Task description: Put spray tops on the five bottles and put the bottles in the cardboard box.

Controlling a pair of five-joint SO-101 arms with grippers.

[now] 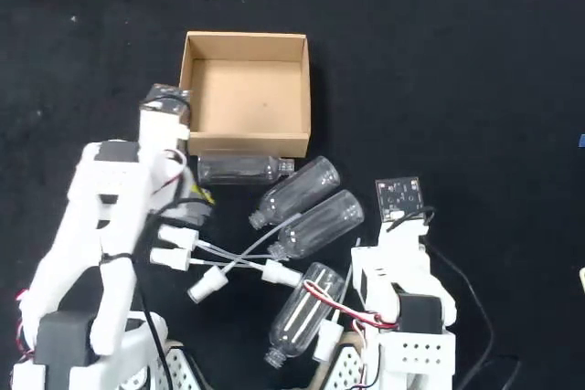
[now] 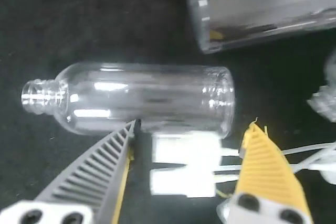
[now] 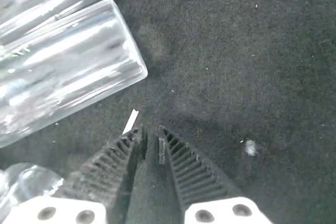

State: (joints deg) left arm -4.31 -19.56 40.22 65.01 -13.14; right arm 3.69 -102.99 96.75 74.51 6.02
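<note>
Looks like the left gripper (image 2: 193,127) is open over a bottle at 7 o'clock from the cardboard box (image 1: 247,144), prob lining up a grab, while the right gripper (image 3: 150,134) is closed on nothing.

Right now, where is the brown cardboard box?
In the high view, the brown cardboard box sits left of centre on the black table, with a clear plastic bottle along its near wall.
</note>
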